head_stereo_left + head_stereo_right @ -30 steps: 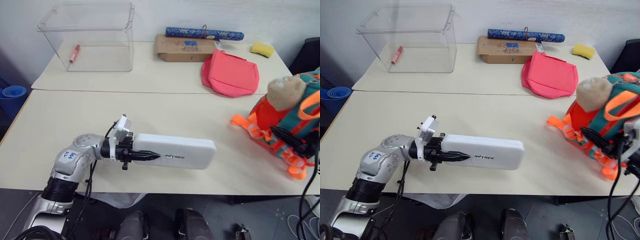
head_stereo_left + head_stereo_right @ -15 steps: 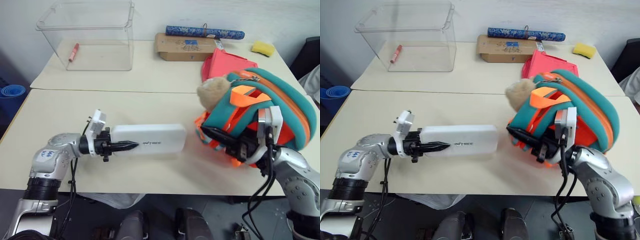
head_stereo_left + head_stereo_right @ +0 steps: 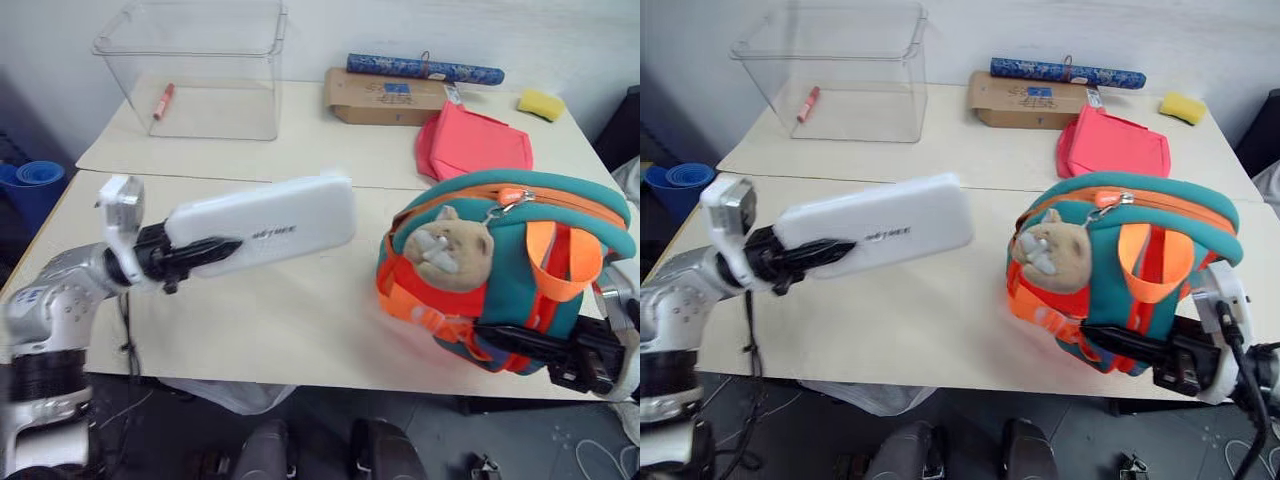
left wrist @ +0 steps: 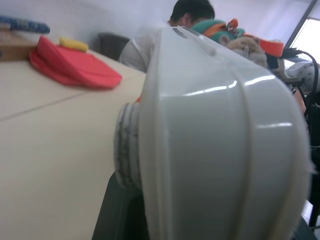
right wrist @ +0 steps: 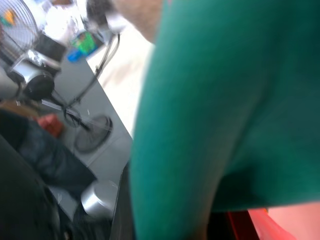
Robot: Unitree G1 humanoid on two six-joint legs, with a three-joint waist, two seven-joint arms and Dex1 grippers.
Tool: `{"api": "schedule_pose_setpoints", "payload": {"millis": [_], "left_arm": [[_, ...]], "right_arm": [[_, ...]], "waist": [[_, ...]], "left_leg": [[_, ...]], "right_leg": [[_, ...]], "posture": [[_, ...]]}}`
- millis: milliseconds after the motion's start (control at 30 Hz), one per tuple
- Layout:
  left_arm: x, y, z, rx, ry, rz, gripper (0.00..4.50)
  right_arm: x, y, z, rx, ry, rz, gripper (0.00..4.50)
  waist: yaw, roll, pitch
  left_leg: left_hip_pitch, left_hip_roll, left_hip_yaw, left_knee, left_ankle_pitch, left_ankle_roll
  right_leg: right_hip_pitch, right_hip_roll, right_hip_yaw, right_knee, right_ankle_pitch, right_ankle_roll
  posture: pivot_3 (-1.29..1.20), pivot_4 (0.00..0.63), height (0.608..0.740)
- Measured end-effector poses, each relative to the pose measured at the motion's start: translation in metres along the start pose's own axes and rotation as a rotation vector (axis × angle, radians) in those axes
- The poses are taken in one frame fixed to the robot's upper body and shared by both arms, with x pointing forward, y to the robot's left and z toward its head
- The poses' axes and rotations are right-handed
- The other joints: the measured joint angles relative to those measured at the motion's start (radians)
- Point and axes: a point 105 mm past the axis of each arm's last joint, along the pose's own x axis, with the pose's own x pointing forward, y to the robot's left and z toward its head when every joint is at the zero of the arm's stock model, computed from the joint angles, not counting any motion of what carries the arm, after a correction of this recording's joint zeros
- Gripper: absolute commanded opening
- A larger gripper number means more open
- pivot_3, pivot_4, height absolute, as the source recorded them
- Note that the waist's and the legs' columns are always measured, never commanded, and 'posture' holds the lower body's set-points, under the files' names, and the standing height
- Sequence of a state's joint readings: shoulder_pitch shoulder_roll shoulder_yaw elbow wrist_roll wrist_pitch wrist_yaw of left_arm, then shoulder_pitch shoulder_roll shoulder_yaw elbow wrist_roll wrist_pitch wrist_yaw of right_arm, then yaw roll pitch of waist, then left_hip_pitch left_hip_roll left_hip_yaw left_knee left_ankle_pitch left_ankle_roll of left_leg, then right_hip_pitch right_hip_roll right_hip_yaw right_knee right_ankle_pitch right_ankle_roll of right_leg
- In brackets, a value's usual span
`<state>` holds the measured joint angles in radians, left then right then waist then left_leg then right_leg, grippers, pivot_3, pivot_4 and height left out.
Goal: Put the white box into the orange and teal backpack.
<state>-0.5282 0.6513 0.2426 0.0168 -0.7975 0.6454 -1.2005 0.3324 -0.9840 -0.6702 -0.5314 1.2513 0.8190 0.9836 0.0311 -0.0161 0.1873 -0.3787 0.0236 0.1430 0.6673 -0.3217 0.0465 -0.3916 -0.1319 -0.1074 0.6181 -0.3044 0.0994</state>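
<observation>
The white box [image 3: 265, 222] hangs in the air over the table's near left part, its far end tilted upward toward the backpack. My left gripper [image 3: 205, 250] is shut on its near end, and the box's end looms close in the left wrist view [image 4: 215, 150]. The orange and teal backpack [image 3: 500, 270] stands upright at the table's near right edge, with a tan plush animal [image 3: 445, 250] on its front. My right gripper [image 3: 510, 342] is shut on its lower edge, with teal fabric [image 5: 210, 110] right against the wrist camera. I cannot tell whether the top zip is open.
At the back left stands a clear plastic bin [image 3: 200, 70] with a red marker [image 3: 163, 100] inside. A cardboard box [image 3: 385, 97], a blue roll [image 3: 425, 68], a yellow sponge [image 3: 545, 103] and a pink-red pouch [image 3: 475, 145] lie at the back right. A person [image 4: 185, 20] sits beyond the table.
My left gripper lifted the white box off the table, up and leftward, tilting it. My right gripper pulled the backpack toward the near edge and turned its plush side forward.
</observation>
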Motion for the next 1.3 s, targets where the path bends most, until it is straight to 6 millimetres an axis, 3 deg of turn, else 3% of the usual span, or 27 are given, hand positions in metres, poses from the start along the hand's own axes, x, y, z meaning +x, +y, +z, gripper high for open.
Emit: {"api": "schedule_pose_setpoints", "payload": {"millis": [133,233,333,533,633,967,1167,1200,1300], "left_arm": [[0.039,0.004,0.010,0.077,-0.020,-0.087,1.20],[0.058,0.004,0.000,0.131,0.062,-0.155,1.20],[0.068,0.009,-0.009,0.151,0.089,-0.189,1.20],[0.079,0.010,-0.009,0.185,0.104,-0.241,1.20],[0.098,0.013,-0.013,0.299,0.231,-0.254,1.20],[0.215,-0.008,-0.036,0.347,0.360,-0.338,1.20],[0.255,-0.022,-0.058,0.243,0.329,-0.401,1.20],[0.258,-0.022,-0.061,0.214,0.323,-0.401,1.92],[0.260,-0.017,-0.061,0.182,0.308,-0.390,2.72]], "right_arm": [[-0.006,-0.006,-0.002,-0.018,0.018,-0.004,0.02],[-0.008,-0.008,-0.002,-0.025,0.025,-0.004,0.02],[-0.007,-0.010,-0.004,-0.031,0.031,0.008,0.02],[-0.007,-0.013,-0.008,-0.039,0.037,-0.006,0.02],[-0.006,-0.015,-0.008,-0.044,0.020,-0.015,0.02],[-0.001,-0.018,-0.008,-0.063,0.012,-0.012,0.02],[0.000,-0.019,-0.008,-0.079,0.018,-0.015,0.02],[0.000,-0.019,-0.008,-0.086,0.018,-0.019,0.00],[0.001,-0.021,-0.005,-0.111,0.005,-0.030,0.00]], "waist": [[-0.002,-0.001,0.000],[-0.010,-0.001,0.000],[-0.008,-0.001,0.000],[-0.004,-0.002,0.001],[0.000,-0.003,0.001],[0.006,-0.003,0.001],[0.004,-0.003,0.001],[0.004,-0.003,0.001],[0.001,-0.003,0.001]], "left_leg": [[0.000,-0.001,0.001,-0.001,0.000,-0.001],[0.000,0.000,0.004,-0.001,0.000,-0.001],[0.000,0.000,0.004,0.000,0.000,-0.001],[-0.001,-0.001,0.002,0.002,0.000,0.000],[-0.005,-0.001,-0.001,0.008,0.000,0.000],[-0.011,-0.002,-0.003,0.014,-0.003,0.005],[-0.011,-0.001,-0.003,0.014,-0.003,0.006],[-0.011,-0.001,-0.003,0.015,-0.003,0.006],[-0.011,-0.001,-0.003,0.015,-0.003,0.006]], "right_leg": [[-0.001,0.001,0.000,0.001,0.000,0.000],[-0.001,0.003,0.000,0.003,0.000,0.000],[-0.002,0.004,-0.001,0.002,0.000,0.000],[-0.002,0.002,0.000,0.001,0.000,0.000],[-0.002,0.002,-0.002,0.001,0.000,0.001],[-0.003,0.001,-0.004,0.000,0.002,0.004],[-0.003,0.000,-0.005,-0.001,0.002,0.004],[-0.003,0.000,-0.005,-0.001,0.002,0.004],[-0.003,0.000,-0.005,-0.001,0.002,0.004]], "posture": [[0.00,0.150,0.740],[0.00,0.150,0.740],[0.00,0.150,0.740],[0.00,0.150,0.740],[0.00,0.150,0.740],[0.00,0.150,0.740],[0.00,0.150,0.740],[0.00,0.150,0.740],[0.00,0.150,0.740]]}}
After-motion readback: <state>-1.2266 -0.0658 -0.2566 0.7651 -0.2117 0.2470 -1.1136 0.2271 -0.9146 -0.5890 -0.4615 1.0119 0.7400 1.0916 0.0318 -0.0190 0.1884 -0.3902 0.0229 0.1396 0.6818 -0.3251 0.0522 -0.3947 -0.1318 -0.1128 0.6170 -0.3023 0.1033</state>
